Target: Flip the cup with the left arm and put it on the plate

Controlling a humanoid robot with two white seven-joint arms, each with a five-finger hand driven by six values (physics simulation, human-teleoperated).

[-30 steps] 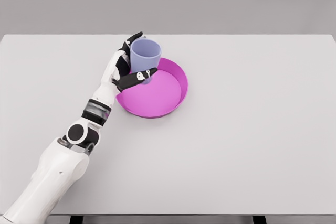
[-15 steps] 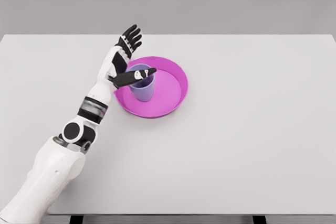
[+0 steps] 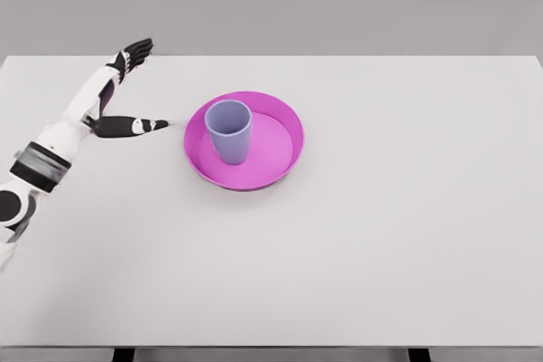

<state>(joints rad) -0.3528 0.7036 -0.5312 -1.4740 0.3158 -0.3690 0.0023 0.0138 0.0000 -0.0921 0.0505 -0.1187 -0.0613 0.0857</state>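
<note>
Head view — pale grey counter [image 3: 382, 235] under a plain grey backdrop. Lavender cup [image 3: 229, 130] upright, mouth up, standing inside the magenta plate [image 3: 284, 152], on its left half, near the rim. Left hand [image 3: 114, 99] off to the left of the plate, well apart from the cup, above the counter's far-left part. Fingers [image 3: 136, 50] stretched out and spread toward the counter's back edge, thumb pointing right toward the plate — wide open, gripping nothing. White forearm entering from the left edge, dark wrist band visible.
</note>
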